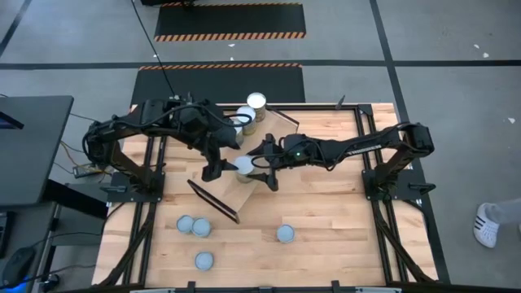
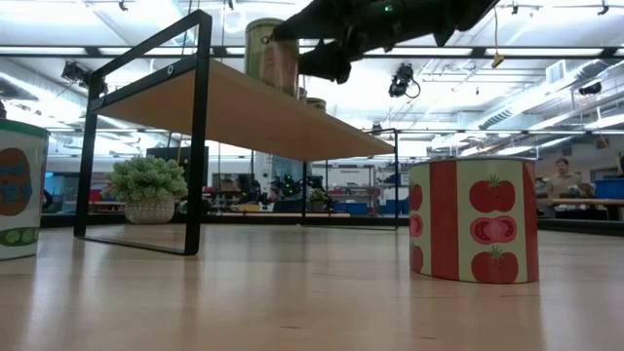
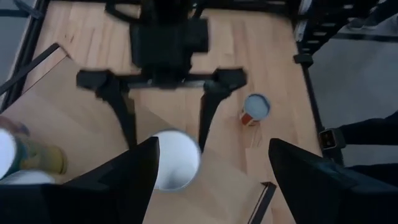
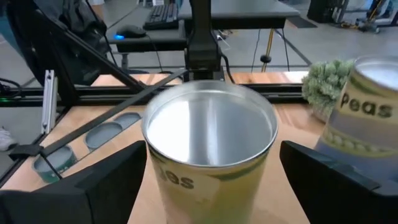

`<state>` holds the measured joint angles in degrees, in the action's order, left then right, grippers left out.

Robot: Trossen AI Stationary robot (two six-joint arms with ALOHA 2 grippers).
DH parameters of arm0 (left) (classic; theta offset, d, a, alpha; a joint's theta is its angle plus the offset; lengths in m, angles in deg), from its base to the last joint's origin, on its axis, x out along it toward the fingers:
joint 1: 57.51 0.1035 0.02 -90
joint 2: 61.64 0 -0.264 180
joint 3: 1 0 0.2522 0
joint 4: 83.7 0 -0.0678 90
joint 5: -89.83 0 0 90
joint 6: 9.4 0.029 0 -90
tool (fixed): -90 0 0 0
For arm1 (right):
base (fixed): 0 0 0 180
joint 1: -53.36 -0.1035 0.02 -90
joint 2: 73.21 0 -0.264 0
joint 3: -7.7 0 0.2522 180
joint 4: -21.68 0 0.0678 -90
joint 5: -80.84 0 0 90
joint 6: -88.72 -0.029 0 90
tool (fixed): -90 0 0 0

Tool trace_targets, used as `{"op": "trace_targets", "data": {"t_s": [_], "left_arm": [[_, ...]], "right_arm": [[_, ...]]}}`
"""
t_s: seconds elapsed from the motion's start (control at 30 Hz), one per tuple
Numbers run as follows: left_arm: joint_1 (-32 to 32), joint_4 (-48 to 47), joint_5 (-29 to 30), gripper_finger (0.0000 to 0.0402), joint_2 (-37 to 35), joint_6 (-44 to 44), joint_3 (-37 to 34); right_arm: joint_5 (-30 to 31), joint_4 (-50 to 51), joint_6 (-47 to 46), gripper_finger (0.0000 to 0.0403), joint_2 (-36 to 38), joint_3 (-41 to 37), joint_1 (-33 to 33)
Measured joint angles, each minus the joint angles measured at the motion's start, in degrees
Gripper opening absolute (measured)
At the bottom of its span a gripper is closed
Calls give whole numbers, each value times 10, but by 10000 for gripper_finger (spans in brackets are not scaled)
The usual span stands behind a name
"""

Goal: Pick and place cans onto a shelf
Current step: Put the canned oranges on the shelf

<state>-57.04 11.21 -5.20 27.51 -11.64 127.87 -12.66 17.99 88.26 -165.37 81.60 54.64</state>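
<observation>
- The right gripper has its jaws spread wide, one on each side of a pea-labelled can. The can stands upright on the shelf, at the jaw tips and not deep between them.
- A gap shows on at least one side of the can, so the jaws are judged to be flanking it and not squeezing it.
- The left gripper faces the right one across the same can. Its jaws are also wide and hold nothing, and the can sits just ahead of one of its fingers.
- The step in hand looks like the release. To do it well:
  - Keep the jaws fully spread.
  - Pull the right gripper straight back along its own line, with no sideways drift, so neither pad clips the can's wall and tips it.
  - Leave the left gripper out of the way until the right one is clear, because the two are close together.
- The cans number eight, as far as I can tell.
  - Four are on the shelf: the one between the right jaws, and a cluster beyond the left gripper, where one is partly hidden.
  - Four are on the tabletop, well away from both jaws: a touching pair, a single can and another single can.
- There is one shelf and one green plant.
</observation>
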Motion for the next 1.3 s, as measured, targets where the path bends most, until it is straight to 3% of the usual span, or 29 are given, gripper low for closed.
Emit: {"op": "trace_targets", "data": {"t_s": [0.53, 0.93, 1.3], "left_arm": [[-1, -18, 14, 306, 35, -12, 0], [0, -23, 48, 306, 32, -12, 0], [-1, -83, 50, 306, 34, -7, 0]], "right_arm": [[40, 151, 3, 376, 53, 0, -2], [145, 105, 18, 375, 23, 0, -9], [170, 86, 8, 375, 20, 0, 5]]}}
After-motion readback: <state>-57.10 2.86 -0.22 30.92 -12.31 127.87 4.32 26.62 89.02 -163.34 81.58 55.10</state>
